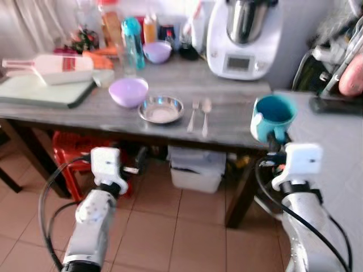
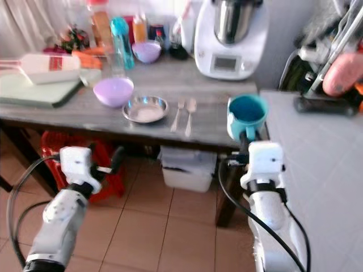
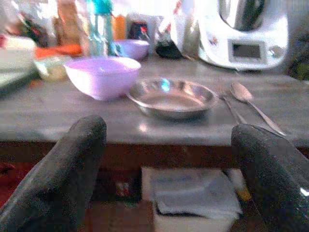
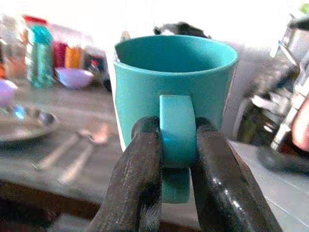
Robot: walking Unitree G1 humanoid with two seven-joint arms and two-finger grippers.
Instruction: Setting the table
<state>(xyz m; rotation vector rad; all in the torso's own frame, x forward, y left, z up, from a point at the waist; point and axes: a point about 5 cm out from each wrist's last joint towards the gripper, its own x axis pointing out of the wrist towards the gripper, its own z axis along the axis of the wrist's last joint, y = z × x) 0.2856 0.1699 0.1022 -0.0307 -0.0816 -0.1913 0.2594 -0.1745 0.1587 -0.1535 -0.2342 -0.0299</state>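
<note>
Right tool (image 4: 176,145) clenched on mug (image 1: 274,117) handle, mid-right of frame, off worktop (image 1: 227,107) edge. Left tool (image 3: 169,159) released, lower left. Risk: mug swivels on handle, or clips edge near spoon (image 1: 206,116).

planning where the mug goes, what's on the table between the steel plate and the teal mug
A fork and a spoon lie side by side between the steel plate and the teal mug, which the right pincer holds by its handle; the left eye view shows it.
</note>
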